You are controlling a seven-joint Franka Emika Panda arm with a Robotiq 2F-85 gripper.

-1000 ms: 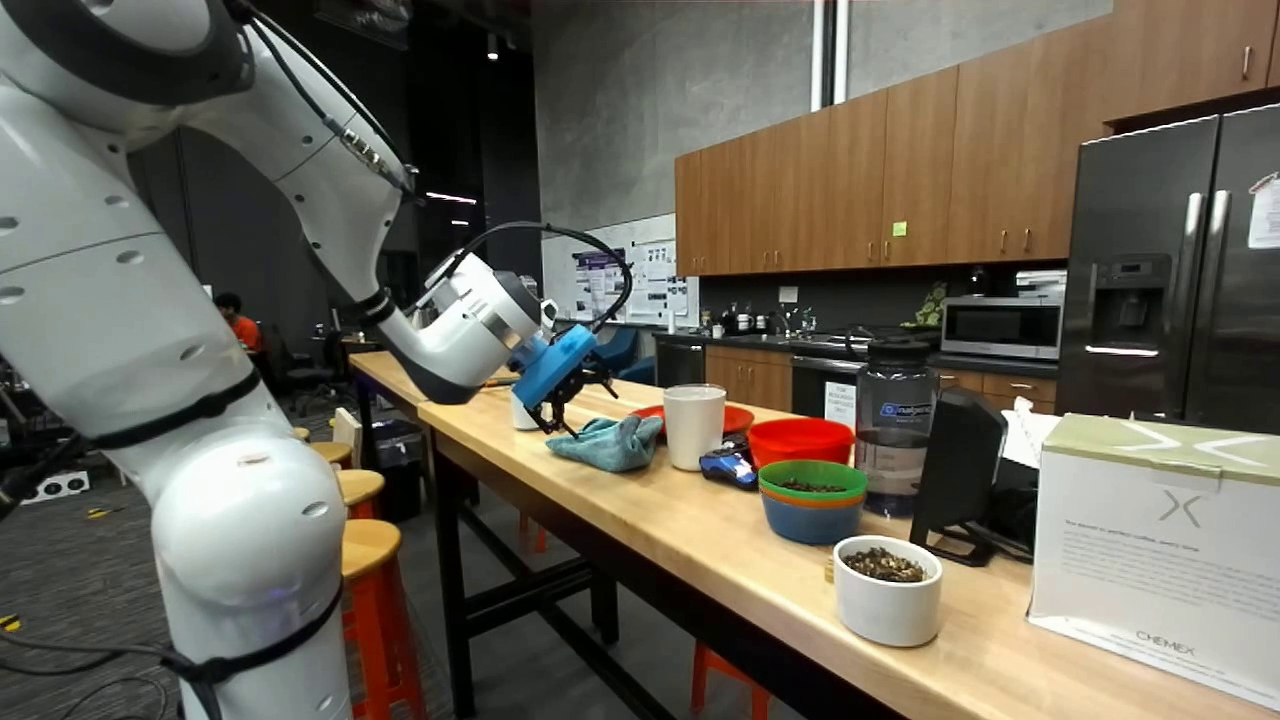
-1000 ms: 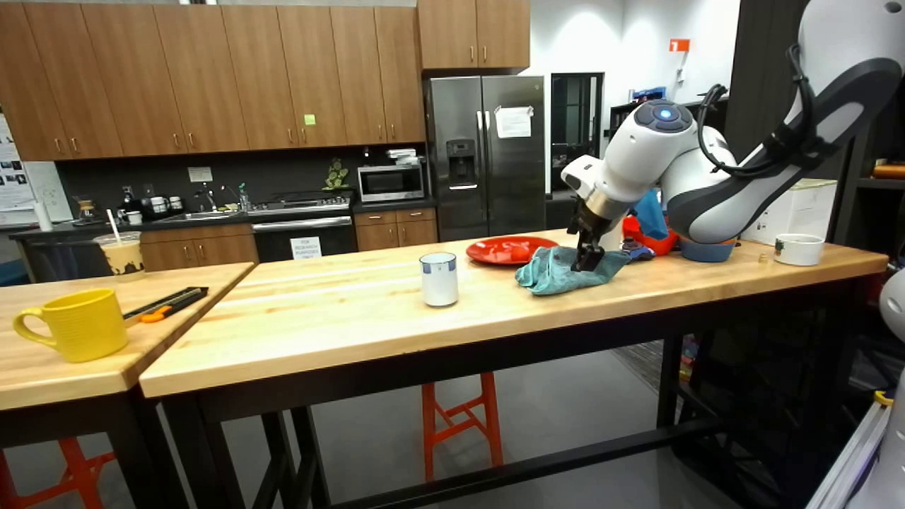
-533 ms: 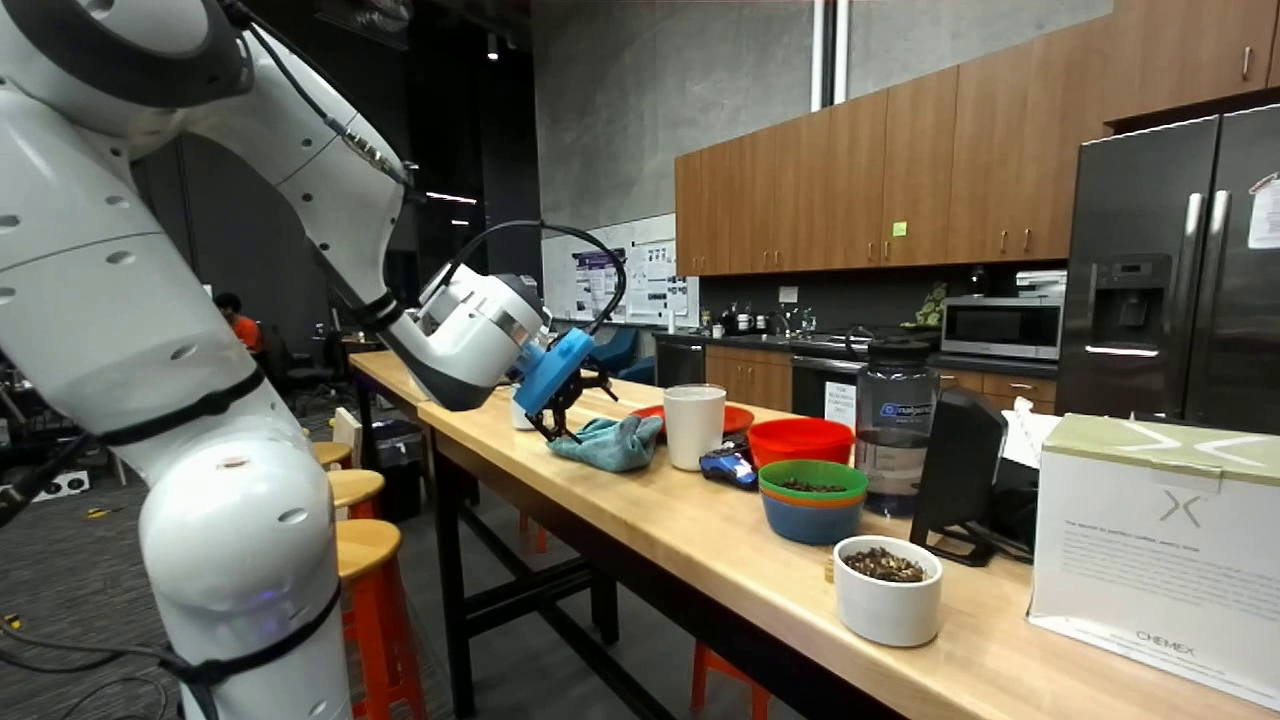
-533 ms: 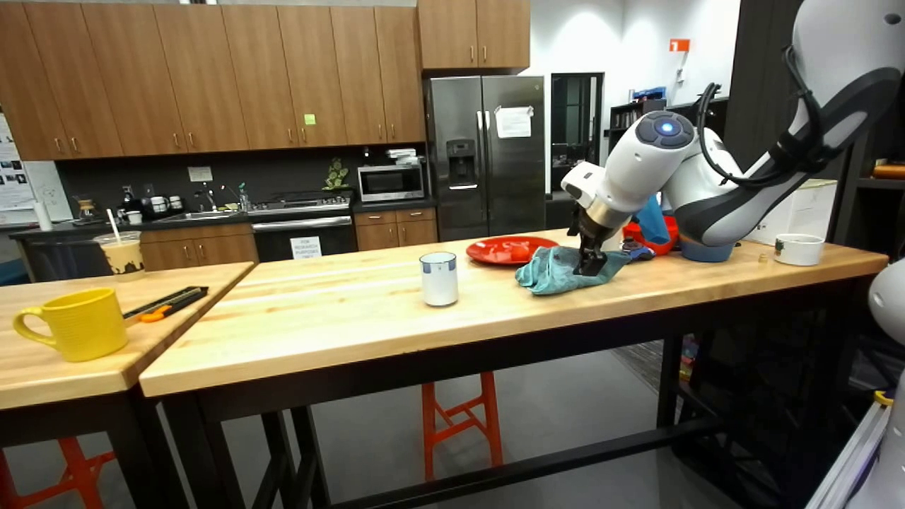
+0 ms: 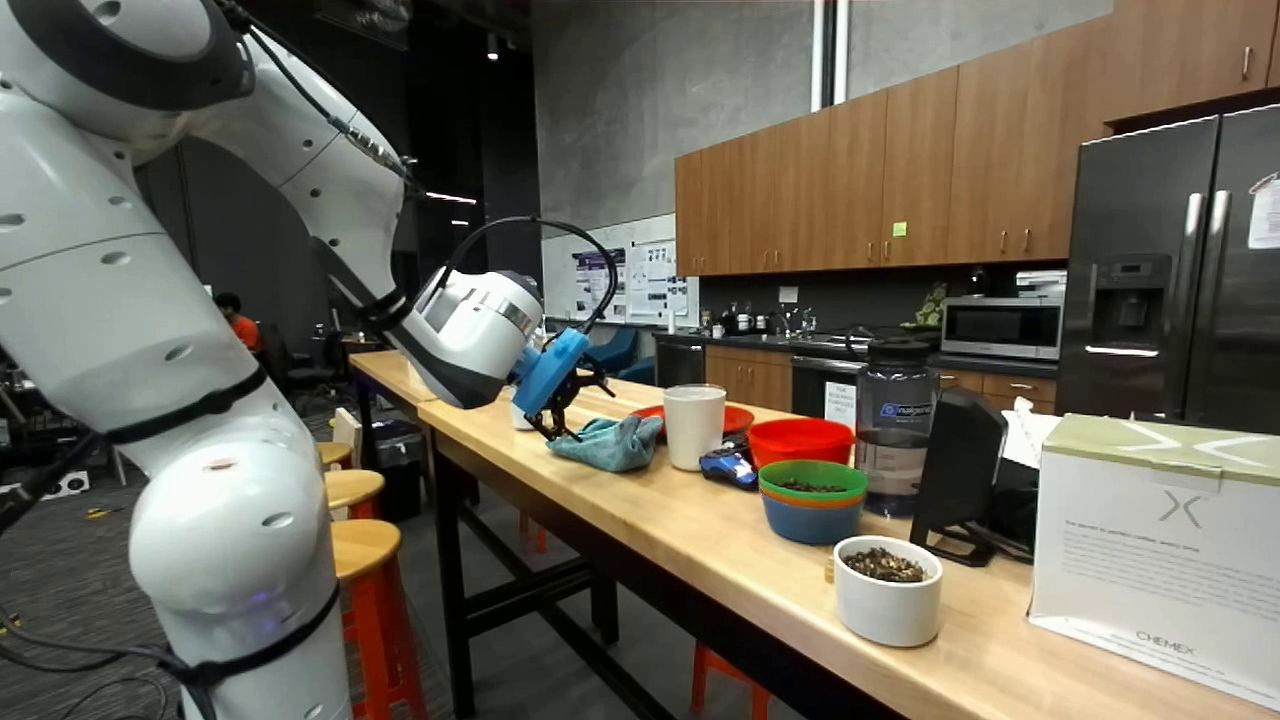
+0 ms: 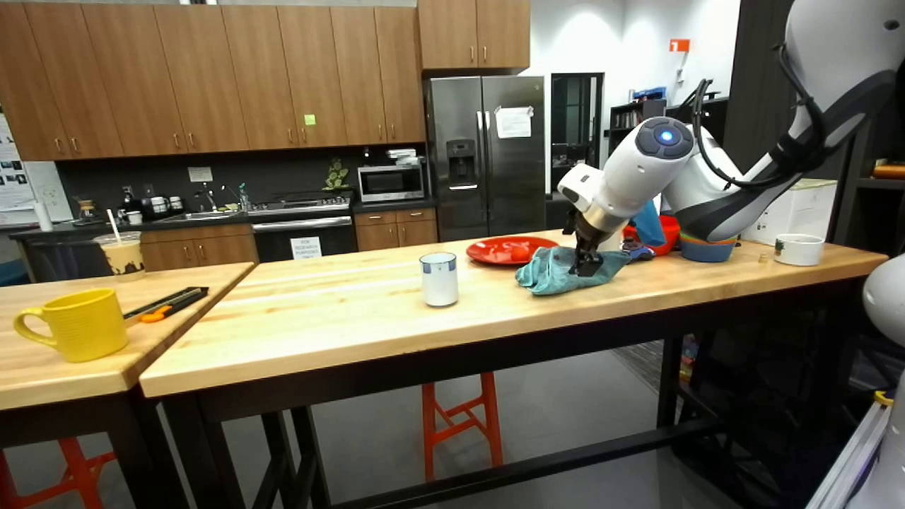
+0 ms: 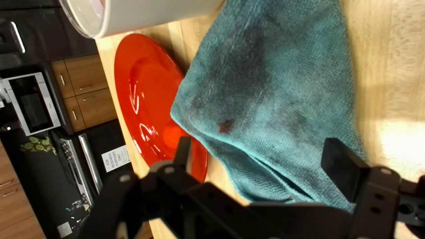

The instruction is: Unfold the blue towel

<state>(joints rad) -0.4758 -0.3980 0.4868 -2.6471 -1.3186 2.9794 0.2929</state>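
Watching the gripper [image 7: 262, 159]: fingers [image 7: 342, 166] spread well apart in my wrist feed, so I'd call it released, with part of the blue towel [image 7: 282, 99] showing in the gap.
Fingertips: in that feed one overlaps the towel near its edge on the bare-wood side, while the other lines up in front of the red plate [image 7: 146, 83].
Contact: honestly can't make out from my seat whether either tip touches the towel; in both exterior views they're right down at it, gripper tilted.
Towel: more teal than blue to me, lying folded and rumpled on the wooden table [image 6: 339, 311].
Towel's top face: dark smudges plus a small dark red mark, and I see a slit between layers along the side nearest the gripper's body.
Plate: just beside the towel, can't say if they touch.
White cup [image 5: 696, 425]: upright, just beside the towel in an exterior view.
Mug with blue marks [image 6: 438, 283]: upright on the table, apart from the towel.
Stacked bowls [image 5: 812, 520]: green, orange, blue from the top down, dark bits inside the green one.
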